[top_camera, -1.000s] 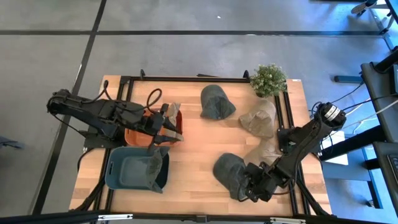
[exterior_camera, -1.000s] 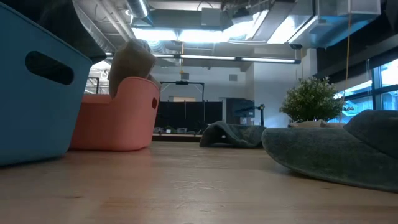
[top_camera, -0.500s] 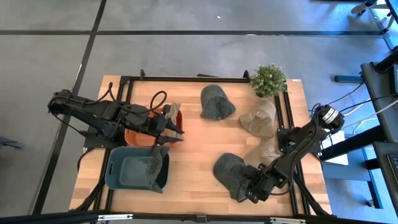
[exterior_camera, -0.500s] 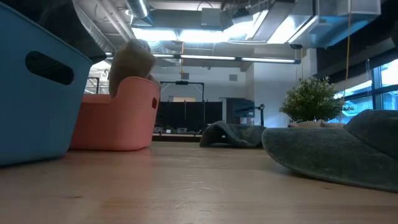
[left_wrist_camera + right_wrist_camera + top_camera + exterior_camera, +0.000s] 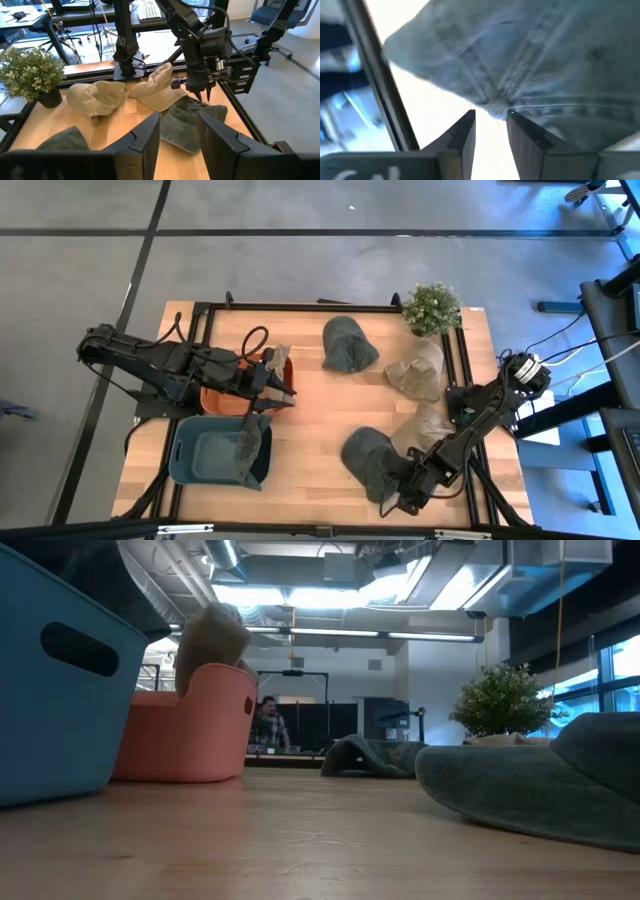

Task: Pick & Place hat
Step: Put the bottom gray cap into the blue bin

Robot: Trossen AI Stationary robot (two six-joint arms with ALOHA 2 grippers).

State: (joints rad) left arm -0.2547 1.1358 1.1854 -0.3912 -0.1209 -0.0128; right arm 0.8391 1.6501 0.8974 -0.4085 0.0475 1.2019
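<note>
A dark green hat [image 5: 368, 460] lies crown up on the table near the near edge, and it fills the right wrist view. My right gripper [image 5: 392, 502] is at its near right side, open by a narrow gap [image 5: 491, 122]. My left gripper [image 5: 288, 395] hovers open at the right rim of the orange bin [image 5: 215, 398] and touches nothing. A beige hat [image 5: 278, 360] leans on that bin's far right corner. Another dark hat [image 5: 252, 442] hangs over the right wall of the blue bin [image 5: 205, 455]. My right gripper meets the dark green hat at the crown's top button [image 5: 495, 107], which sits just ahead of the gap between the two fingertips. The fingers come slanting down from the table's near right side. The hat rests on the table by its brim and lower edge.
A second dark green hat [image 5: 348, 345] lies toward the far edge. Two beige hats [image 5: 418, 370] [image 5: 425, 423] lie along the right side. A potted plant [image 5: 432, 308] stands at the far right corner. Bare wood shows in the middle [image 5: 310, 430]. A person stands far off [image 5: 266, 723].
My right gripper has crept toward the table's near edge and a little left, against the dark green hat. The hat has slid slightly toward the left. My left gripper has shifted a little toward the right. A person has come into the low view's background.
</note>
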